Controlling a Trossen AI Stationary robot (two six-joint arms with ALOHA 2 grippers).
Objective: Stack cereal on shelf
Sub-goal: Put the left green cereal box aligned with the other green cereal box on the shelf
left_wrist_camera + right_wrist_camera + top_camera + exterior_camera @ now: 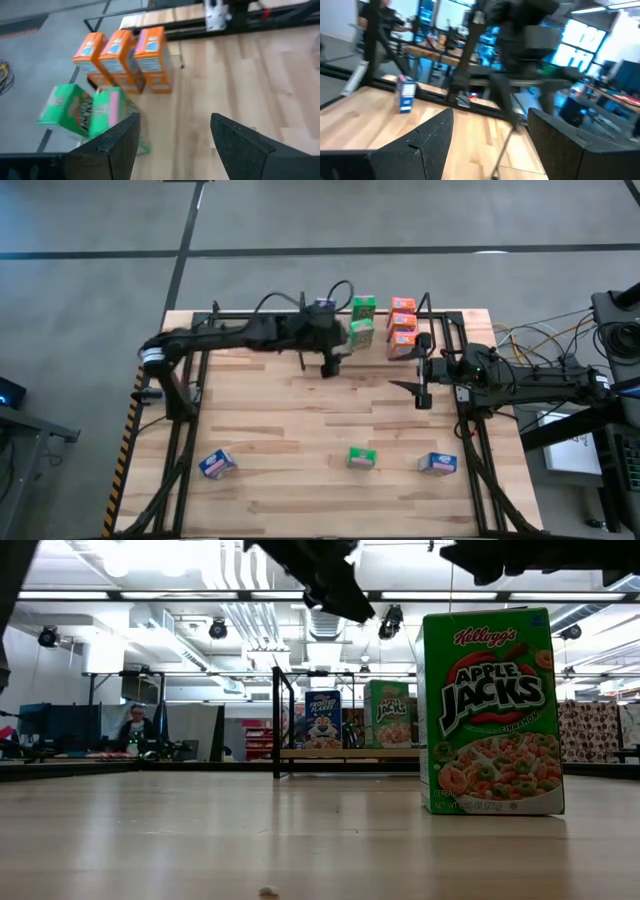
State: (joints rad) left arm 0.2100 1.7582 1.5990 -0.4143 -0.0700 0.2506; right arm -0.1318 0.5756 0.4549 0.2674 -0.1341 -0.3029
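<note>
Wooden tabletop (300, 430) planks carry three cereal boxes in a row along the near edge: a blue box (216, 464) at the left, a green box (361, 458) in the middle and a second blue box (437, 464) at the right, each standing well apart from the others. Farther back, the right gripper (421, 388) hangs over the right side of the table with its fingers (435, 137) spread and nothing between them. Beyond it, the left gripper (331, 366) hovers near the back edge, its fingers (120, 137) also parted and empty, just beside two green boxes (362, 320). At the rear, on the small shelf (440, 330), three orange boxes (402, 326) stand pressed together in a line, just right of the green pair. A person (134, 727) sits in the room behind.
</note>
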